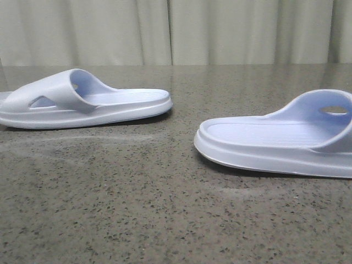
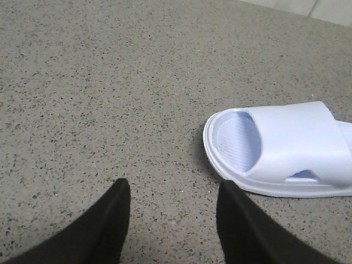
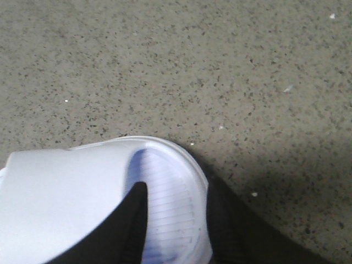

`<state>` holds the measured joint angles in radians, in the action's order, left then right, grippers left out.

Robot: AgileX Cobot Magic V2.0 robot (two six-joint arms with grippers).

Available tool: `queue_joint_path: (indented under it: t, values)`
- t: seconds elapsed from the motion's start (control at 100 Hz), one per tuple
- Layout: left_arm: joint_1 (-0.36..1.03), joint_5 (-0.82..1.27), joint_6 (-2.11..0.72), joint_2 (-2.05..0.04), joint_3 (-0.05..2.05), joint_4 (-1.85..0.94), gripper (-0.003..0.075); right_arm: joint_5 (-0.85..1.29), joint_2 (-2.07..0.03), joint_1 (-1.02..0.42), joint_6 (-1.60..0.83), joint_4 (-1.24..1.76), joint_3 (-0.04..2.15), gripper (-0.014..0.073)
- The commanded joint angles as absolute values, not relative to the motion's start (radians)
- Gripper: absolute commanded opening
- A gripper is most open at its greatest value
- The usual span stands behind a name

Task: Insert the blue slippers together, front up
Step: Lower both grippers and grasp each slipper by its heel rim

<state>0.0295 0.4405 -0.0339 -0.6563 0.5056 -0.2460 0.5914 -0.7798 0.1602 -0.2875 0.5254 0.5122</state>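
Two pale blue slippers lie sole-down and apart on the speckled table. One slipper [image 1: 99, 104] is at the far left, the other [image 1: 275, 140] at the right, running off the right edge. Neither gripper shows in the front view. In the left wrist view my left gripper [image 2: 173, 187] is open and empty above bare table, with a slipper [image 2: 291, 143] just beside one finger. In the right wrist view my right gripper [image 3: 177, 184] is open and straddles the rounded front rim of a slipper [image 3: 66, 192], one finger over the ribbed footbed, the other outside the rim.
The dark speckled stone table [image 1: 165, 209] stretches between and in front of the slippers. A pale curtain [image 1: 176, 30] hangs behind the table's far edge.
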Motion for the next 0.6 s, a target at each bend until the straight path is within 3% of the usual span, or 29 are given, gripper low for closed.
queue_joint_path:
  t: [0.0, 0.59]
  values:
    - [0.026, 0.371, -0.029, -0.663, 0.541, -0.265, 0.0337, 0.572, -0.82, 0.185, -0.303, 0.529, 0.558, 0.0217]
    - [0.026, 0.371, -0.029, -0.689, 0.541, -0.267, 0.0337, 0.761, -1.013, 0.28, -0.436, 0.563, 0.675, 0.0258]
